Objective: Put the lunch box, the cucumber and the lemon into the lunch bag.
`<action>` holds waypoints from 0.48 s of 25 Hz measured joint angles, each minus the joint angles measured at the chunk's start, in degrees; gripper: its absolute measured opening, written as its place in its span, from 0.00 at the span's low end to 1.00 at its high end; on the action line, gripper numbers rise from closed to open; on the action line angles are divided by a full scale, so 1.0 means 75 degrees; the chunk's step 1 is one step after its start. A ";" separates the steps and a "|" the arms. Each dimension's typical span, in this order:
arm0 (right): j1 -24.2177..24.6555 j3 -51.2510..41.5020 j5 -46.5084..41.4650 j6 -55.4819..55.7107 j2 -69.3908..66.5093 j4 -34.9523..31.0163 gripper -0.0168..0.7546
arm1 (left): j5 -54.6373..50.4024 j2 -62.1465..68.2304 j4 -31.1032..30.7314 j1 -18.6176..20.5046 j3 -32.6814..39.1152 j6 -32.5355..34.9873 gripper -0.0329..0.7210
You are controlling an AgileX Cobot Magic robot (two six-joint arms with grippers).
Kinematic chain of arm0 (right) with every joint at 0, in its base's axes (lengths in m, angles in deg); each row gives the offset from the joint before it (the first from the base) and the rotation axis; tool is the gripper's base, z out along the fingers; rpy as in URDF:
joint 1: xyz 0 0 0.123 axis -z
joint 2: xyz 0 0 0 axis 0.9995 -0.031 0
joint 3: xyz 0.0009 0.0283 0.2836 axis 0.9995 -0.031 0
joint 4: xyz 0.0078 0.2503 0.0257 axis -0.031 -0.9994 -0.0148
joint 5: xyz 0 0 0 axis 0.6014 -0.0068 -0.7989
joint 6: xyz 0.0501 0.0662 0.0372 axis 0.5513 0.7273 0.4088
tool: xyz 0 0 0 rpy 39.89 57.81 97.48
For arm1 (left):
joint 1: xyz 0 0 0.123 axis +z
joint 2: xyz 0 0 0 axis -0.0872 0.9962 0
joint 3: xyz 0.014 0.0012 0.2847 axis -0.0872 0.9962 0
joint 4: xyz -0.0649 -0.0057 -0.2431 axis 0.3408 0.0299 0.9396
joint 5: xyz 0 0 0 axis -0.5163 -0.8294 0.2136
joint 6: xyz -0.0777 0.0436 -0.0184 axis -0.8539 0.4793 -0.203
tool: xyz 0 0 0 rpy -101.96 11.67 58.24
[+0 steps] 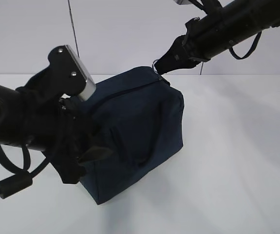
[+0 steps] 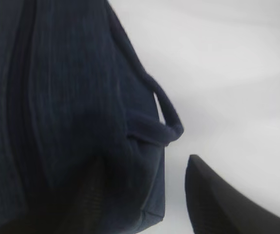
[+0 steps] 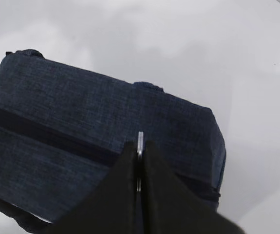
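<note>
The dark navy lunch bag point(image 1: 140, 122) stands on the white table, and its zipper point(image 3: 42, 129) looks closed along the top. My right gripper point(image 1: 161, 66) is shut on the silver ring pull point(image 3: 140, 139) at the bag's far top corner, also seen in the right wrist view point(image 3: 140, 146). My left gripper point(image 1: 88, 156) is open at the bag's near left corner. In the left wrist view point(image 2: 144, 163) one finger lies against the fabric point(image 2: 71, 97) and the other finger point(image 2: 217, 204) stands clear of it. The lunch box, the cucumber and the lemon are out of view.
A looped handle point(image 2: 166, 105) hangs on the bag's side. The white table point(image 1: 237, 170) spreads to the right and front of the bag. A pale wall stands behind, and a thin cable point(image 1: 71, 24) hangs at the back left.
</note>
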 joint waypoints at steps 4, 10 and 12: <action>0.0000 0.0000 -0.0082 0.0000 0.0000 -0.0005 0.03 | 0.0284 0.0282 -0.0414 0.0000 0.0000 -0.0202 0.56; 0.0000 0.0000 -0.0111 0.0013 0.0000 0.0058 0.03 | 0.0506 0.0300 -0.0606 0.0000 -0.0018 -0.0248 0.39; 0.0000 0.0000 -0.0111 0.0036 0.0000 0.0178 0.03 | 0.0506 0.0300 -0.0724 0.0000 -0.0018 -0.0261 0.28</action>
